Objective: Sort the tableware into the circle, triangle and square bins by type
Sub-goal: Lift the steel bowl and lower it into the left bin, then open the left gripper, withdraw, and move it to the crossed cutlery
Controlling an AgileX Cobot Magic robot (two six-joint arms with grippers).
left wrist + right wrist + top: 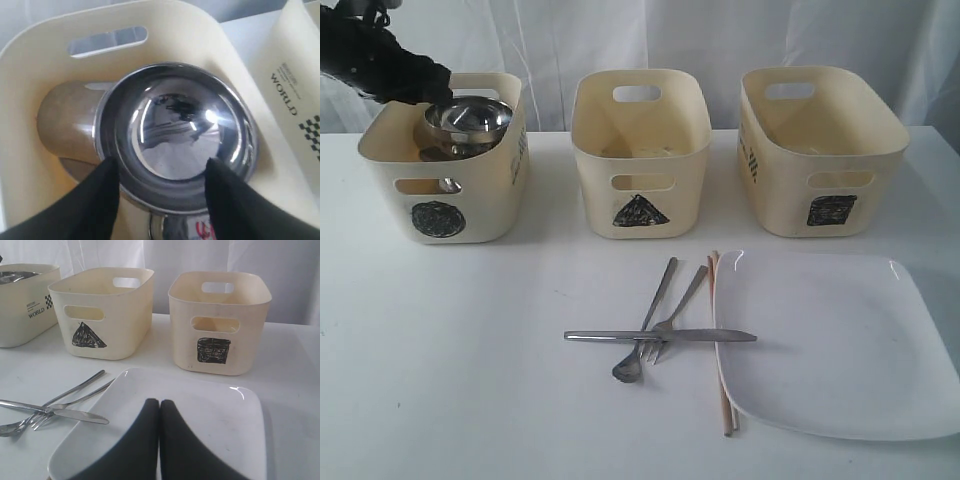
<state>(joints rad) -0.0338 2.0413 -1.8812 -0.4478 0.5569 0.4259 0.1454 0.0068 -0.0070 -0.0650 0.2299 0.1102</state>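
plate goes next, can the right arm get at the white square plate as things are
Probably yes: the right gripper faces the plate with nothing between, and the plate's top is bare. Its jaws are shut and would need opening.

steel bowl (468,122) in circle bin (480,200), knife (600,336) across fork (688,293) and spoon (662,285), plate (830,345) right of chopsticks (717,300)

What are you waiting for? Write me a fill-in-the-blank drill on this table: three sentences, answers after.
1. The steel bowl sits in the bin marked with a black ____.
2. The knife lies across the fork and the ____.
3. The right gripper, jaws shut, hangs over the white square ____.
Missing words: circle; spoon; plate.
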